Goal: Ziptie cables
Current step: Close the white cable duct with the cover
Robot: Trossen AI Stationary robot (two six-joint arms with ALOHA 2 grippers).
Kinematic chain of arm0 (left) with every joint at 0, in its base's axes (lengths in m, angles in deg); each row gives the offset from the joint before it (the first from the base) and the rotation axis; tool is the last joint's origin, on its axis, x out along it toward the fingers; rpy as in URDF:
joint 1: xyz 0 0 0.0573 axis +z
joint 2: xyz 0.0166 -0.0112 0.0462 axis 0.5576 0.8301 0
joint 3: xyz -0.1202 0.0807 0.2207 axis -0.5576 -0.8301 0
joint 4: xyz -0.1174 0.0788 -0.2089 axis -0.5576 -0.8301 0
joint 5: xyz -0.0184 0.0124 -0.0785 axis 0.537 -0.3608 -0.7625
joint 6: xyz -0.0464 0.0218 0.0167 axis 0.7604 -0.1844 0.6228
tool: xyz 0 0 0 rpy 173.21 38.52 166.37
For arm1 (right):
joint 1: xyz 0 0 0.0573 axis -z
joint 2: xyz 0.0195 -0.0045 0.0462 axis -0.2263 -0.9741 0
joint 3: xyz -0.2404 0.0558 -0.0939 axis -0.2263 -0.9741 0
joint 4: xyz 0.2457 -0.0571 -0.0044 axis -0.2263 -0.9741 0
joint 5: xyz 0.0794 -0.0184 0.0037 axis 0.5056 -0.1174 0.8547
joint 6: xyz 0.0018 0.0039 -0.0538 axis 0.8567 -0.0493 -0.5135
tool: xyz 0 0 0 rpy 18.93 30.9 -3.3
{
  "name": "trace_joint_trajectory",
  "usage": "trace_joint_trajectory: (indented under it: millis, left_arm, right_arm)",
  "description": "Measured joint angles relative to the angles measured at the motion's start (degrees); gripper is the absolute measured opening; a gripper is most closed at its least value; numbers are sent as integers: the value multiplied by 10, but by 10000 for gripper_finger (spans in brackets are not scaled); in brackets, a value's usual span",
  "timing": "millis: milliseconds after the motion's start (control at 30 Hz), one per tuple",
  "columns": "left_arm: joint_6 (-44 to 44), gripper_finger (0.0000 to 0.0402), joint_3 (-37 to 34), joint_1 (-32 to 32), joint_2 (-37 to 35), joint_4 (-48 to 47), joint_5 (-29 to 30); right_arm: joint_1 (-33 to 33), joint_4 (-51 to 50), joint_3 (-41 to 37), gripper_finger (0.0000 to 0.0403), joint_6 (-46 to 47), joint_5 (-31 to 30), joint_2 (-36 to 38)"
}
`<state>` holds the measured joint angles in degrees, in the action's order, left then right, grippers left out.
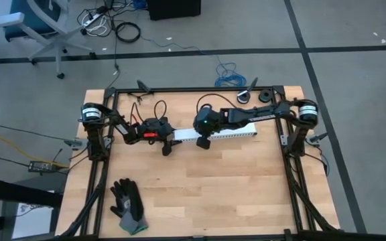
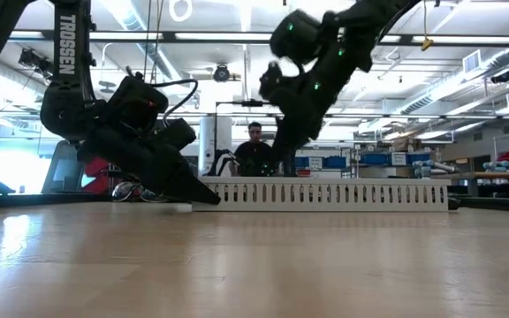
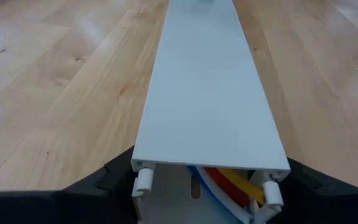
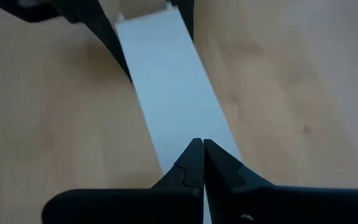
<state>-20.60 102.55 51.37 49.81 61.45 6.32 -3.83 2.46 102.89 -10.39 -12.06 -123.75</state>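
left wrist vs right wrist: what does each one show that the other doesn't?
Only the left wrist view: the open end of the white slotted duct, with red, yellow and blue cables inside under its flat lid, and the left gripper's fingers on either side of that end.
Only the right wrist view: the right gripper, fingertips shut together, over the lid; beyond it the left gripper at the duct's far end.
Both: the white lid and the wooden table.
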Motion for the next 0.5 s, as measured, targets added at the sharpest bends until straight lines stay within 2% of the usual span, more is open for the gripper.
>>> trace_joint_trajectory:
  millis: [133,200,300,500]
  left_arm:
    - [-1,255,-1,0,0,0,1]
    - [-2,255,-1,0,0,0,1]
    - [-1,255,-1,0,0,0,1]
    - [2,255,0,0,0,0,1]
  right_arm:
    - [7,81,3,0,8,74,-63]
    - [9,132,2,0,8,90,-89]
    - [6,166,2,0,5,80,-94]
    - [-4,155,-1,0,-35,40,-42]
